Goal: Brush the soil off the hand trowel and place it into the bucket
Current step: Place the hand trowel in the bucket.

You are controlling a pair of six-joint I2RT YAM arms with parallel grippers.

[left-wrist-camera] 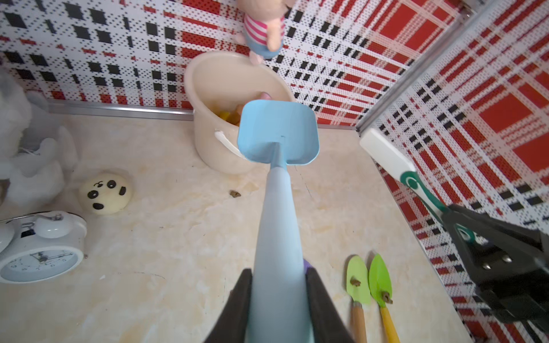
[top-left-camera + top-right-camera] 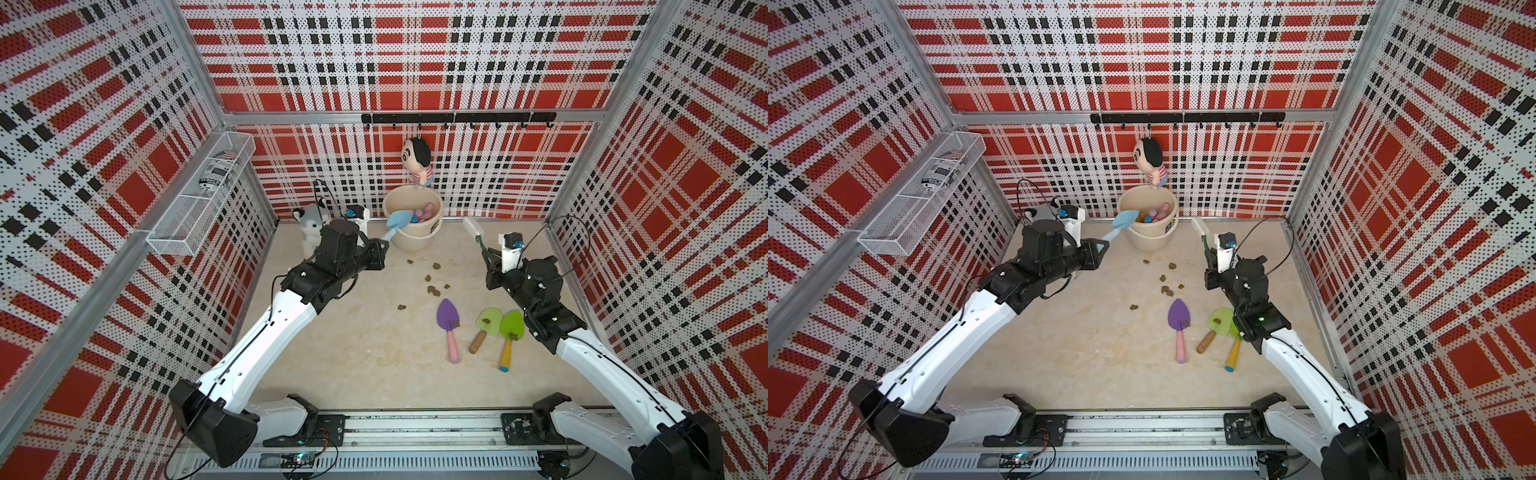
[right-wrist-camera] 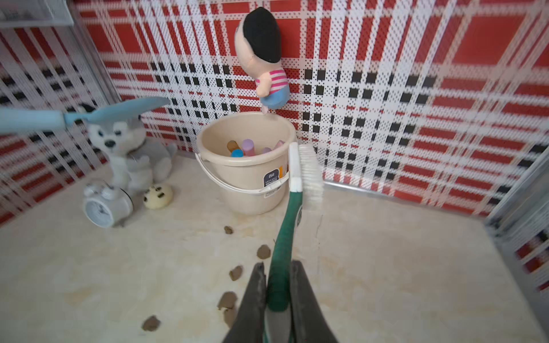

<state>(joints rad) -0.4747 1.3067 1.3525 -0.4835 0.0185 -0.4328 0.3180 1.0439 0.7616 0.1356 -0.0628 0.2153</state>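
Beige marbled table [image 2: 353, 357]: the round cream plastic bucket [image 2: 409, 243] stands at upper centre in both top views. Your left end effector [image 2: 381, 248] is clamped on the handle of the light-blue plastic hand trowel [image 2: 399, 220], whose blade looks clean and sits over the bucket's near rim. Advance it over the opening and tip the blade down before you release. Your right end effector [image 2: 490, 255] is closed on the green-handled white brush [image 2: 473, 227], to the bucket's right. Dark-brown soil lumps [image 2: 436, 266] lie on the table.

Red/blk/white plaid perforated walls [image 2: 415, 62], beige marble-look floor [image 2: 374, 365], blk hook rail [image 2: 457, 118] at back
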